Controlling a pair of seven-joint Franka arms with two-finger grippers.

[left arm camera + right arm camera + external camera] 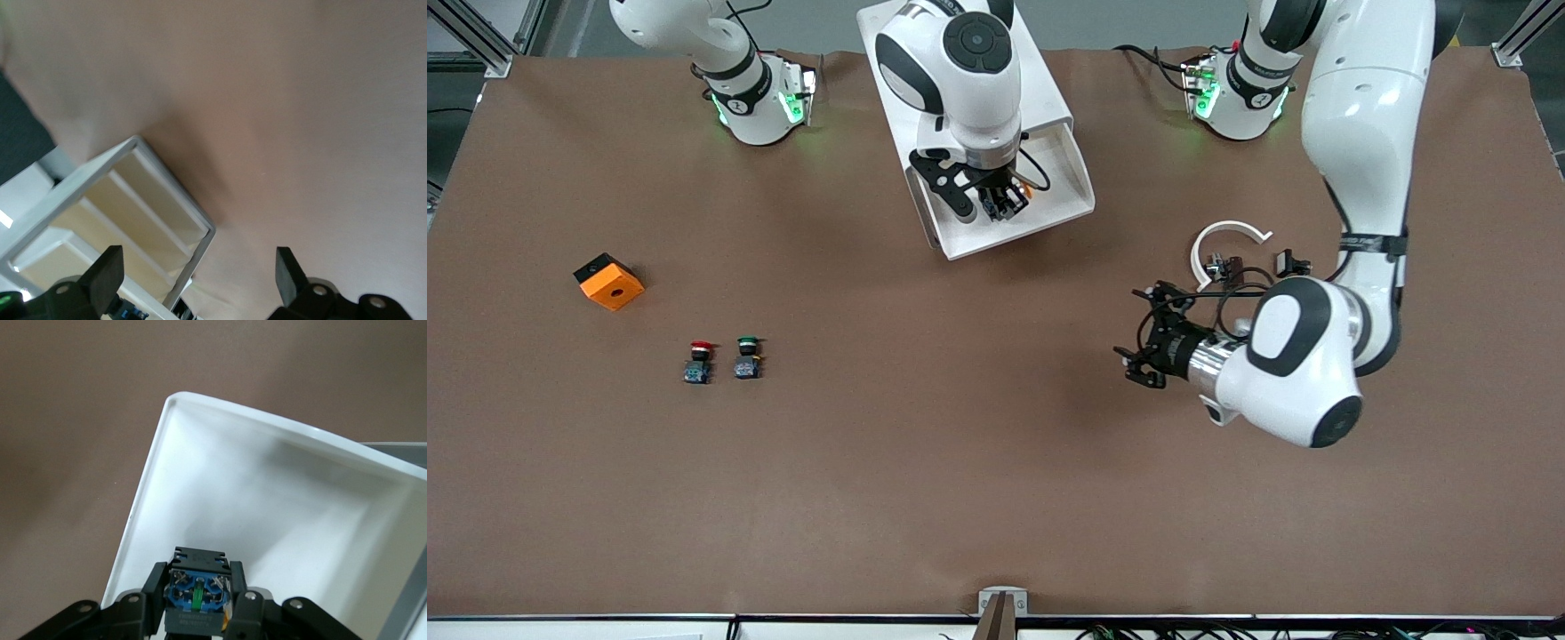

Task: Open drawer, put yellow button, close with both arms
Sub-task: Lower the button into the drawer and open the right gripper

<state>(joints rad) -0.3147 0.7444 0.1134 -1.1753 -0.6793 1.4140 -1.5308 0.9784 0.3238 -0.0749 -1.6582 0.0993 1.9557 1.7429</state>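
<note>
Over the open drawer (pixel 1063 191), the yellow button (pixel 198 597) is gripped by the right claw (pixel 1000 203); release needed next. Left claw (pixel 1143 333) moves open over the table (pixel 925 462).

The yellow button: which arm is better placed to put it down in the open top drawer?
The right arm. Its right gripper already grips the yellow-capped push-button over the pulled-out white drawer. The left gripper hangs open over bare table, holding nothing.

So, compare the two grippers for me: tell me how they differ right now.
The right gripper is over the open drawer, shut on the yellow button; the left gripper is over bare table, open and empty. The right one points down; the left points sideways. Both are black, two-fingered.
</note>
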